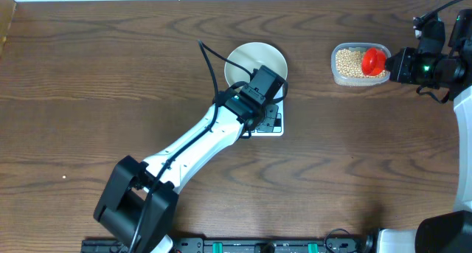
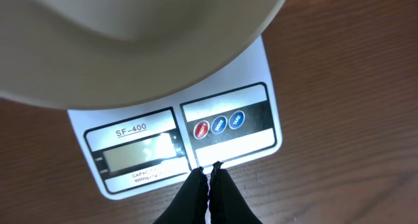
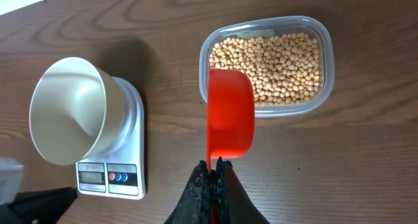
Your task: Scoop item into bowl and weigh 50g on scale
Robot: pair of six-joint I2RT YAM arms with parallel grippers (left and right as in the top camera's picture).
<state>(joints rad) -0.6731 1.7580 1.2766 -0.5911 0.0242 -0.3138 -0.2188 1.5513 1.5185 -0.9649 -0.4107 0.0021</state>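
— Dark, streaky wood grain runs all over the tabletop, matte and brown. Where's the left arm reaching?

— It lies stretched out on a diagonal from its base at the near edge, with the wrist dipped over the front of the scale. The left fingers are black and tapered, pressed together with nothing between them. Their tips are above the scale's front lip, between the grey display and the row of round buttons. They hang above the plastic, not touching it.

— And the bowl?

— The bowl stands upright on the scale. It's smooth, off-white and round, with flaring walls wide enough to overhang the platform. The scale itself is a flat white rectangle with rounded corners, in glossy plastic.

— What about the right side?

— The right arm comes in from the right edge, its wrist pointing toward the tub. The right fingers are clamped on the handle of a bright red plastic scoop. Its rounded cup hangs over the rim of a clear, rounded-rectangular tub, on the side nearest the wrist.

— The beans?

— The beans are small, round and pale tan. They lie in the tub in a pebbly layer, well apart from the bowl.
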